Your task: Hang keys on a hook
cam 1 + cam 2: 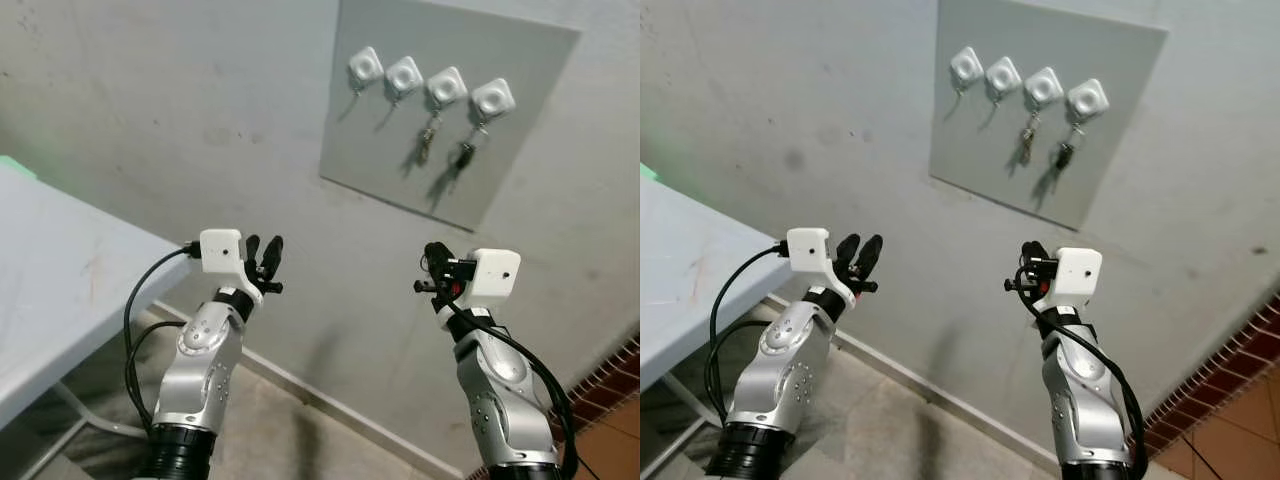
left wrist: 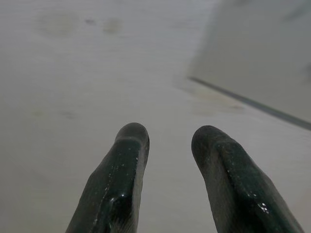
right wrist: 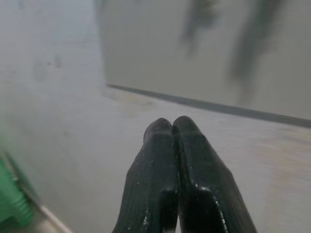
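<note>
A grey board point(image 1: 400, 150) on the wall carries a row of white hooks. The leftmost hook point(image 1: 365, 67) and the second hook point(image 1: 404, 74) are bare. One set of keys point(image 1: 427, 138) hangs from the third hook point(image 1: 446, 87), another set of keys point(image 1: 466, 155) from the fourth hook point(image 1: 493, 98). My left gripper point(image 1: 267, 250) is raised below and left of the board, open and empty, its fingers point(image 2: 121, 179) spread apart. My right gripper point(image 1: 434, 254) is raised below the board, shut with nothing held, its fingertips point(image 3: 167, 141) pressed together.
A pale table point(image 1: 60, 290) stands at the left, its corner close to my left arm. The grey wall point(image 1: 180, 120) is directly ahead. A baseboard point(image 1: 330, 405) runs along the floor, and brown tiling point(image 1: 610, 400) shows at the lower right.
</note>
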### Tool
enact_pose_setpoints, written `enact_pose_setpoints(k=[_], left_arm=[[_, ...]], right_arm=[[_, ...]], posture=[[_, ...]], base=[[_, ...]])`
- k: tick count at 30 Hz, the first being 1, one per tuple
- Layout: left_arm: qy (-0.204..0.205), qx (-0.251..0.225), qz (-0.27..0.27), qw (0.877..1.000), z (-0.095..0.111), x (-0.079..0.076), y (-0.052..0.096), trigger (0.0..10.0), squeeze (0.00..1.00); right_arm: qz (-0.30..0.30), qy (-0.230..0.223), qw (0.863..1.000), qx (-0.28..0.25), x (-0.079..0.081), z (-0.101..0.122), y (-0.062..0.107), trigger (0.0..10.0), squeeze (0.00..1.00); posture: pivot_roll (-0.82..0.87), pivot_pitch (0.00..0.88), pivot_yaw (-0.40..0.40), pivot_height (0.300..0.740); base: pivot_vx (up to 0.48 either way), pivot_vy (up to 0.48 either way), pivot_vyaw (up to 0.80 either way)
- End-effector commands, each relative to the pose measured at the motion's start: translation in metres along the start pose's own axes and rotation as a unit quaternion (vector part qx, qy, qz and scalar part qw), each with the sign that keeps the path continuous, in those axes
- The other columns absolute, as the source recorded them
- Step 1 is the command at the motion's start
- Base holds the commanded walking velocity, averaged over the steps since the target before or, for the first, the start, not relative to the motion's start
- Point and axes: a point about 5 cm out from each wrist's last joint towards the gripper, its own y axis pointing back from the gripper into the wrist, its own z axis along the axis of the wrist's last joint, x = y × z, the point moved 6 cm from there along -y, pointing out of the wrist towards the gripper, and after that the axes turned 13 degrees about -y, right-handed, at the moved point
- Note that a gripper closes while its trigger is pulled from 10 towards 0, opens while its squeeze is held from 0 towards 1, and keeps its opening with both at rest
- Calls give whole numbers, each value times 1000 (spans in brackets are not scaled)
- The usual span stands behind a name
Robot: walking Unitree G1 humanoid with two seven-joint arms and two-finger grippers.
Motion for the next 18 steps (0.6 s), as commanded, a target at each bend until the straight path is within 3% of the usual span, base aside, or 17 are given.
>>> enact_pose_setpoints(k=[1,12,18], left_arm=[[2,-9,1,1000,7,1,-2,10000,0],[3,-10,8,1000,7,2,-2,10000,0],[2,-16,13,1000,11,-2,-3,10000,0]], right_arm=[[15,4,1000,-10,6,8,-4,10000,0],[24,2,1000,-9,9,8,-4,10000,0],[31,3,999,-7,11,8,-4,10000,0]], posture=[[137,0,-86,740],[138,0,-87,740],[139,0,-89,740]], base=[[469,0,0],[455,0,0],[0,0,0]])
